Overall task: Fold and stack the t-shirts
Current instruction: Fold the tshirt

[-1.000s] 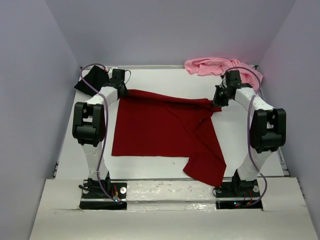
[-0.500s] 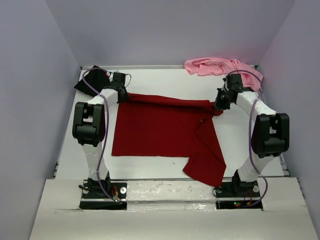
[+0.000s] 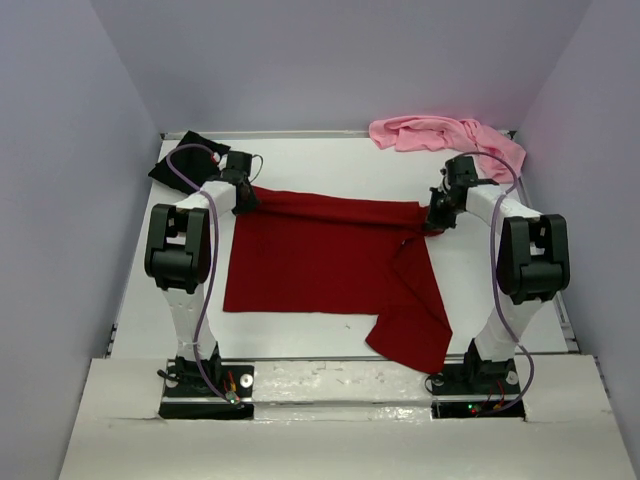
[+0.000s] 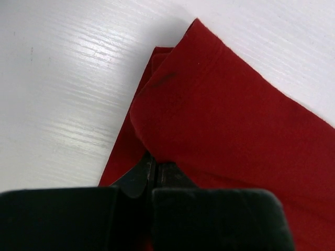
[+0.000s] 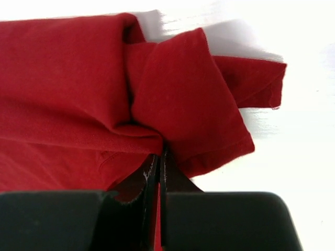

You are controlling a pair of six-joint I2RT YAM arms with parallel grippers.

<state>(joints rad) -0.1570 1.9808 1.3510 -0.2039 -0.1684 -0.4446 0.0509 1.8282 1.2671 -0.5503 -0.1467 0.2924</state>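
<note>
Clutter: pink shirt (image 3: 440,133) far-right; black shirt (image 3: 172,166) far-left

Both arms are being extended forward with elbows raised; the left gripper (image 3: 244,199) is being clamped on the red shirt (image 3: 320,260); the right gripper (image 3: 434,219) likewise.

White left arm (image 3: 186,312) and right arm (image 3: 497,318), black joint housings (image 3: 177,245), looping purple cables (image 3: 172,168), black bases (image 3: 205,388), black fingers (image 4: 137,181)

Pink shirt (image 3: 430,133) and black shirt (image 3: 170,168) crowd the table's (image 3: 330,165) far corners.
</note>
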